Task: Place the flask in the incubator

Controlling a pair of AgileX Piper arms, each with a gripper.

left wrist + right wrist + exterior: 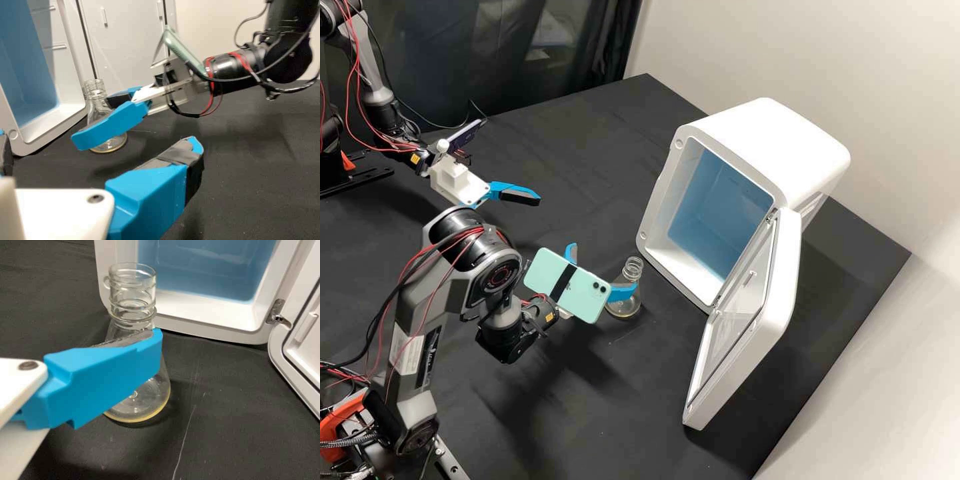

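Observation:
A clear, uncapped conical flask (629,283) (131,315) (96,107) stands upright on the black bench, just in front of the incubator's opening. A yellowish film rings its base. The white incubator (787,153) (215,322) (50,120) has a blue inside, and its door (747,320) is swung wide open. My right gripper (600,270) is open at the flask. One blue finger (100,377) lies against the flask's side and the other stands well off it. My left gripper (520,195) hangs open over the bench, back and left of the flask, with nothing in it.
A mint-green phone (567,283) rides on the right arm's wrist, close beside the flask. The open door stands near the bench's right edge. Red cables and arm bases crowd the left side.

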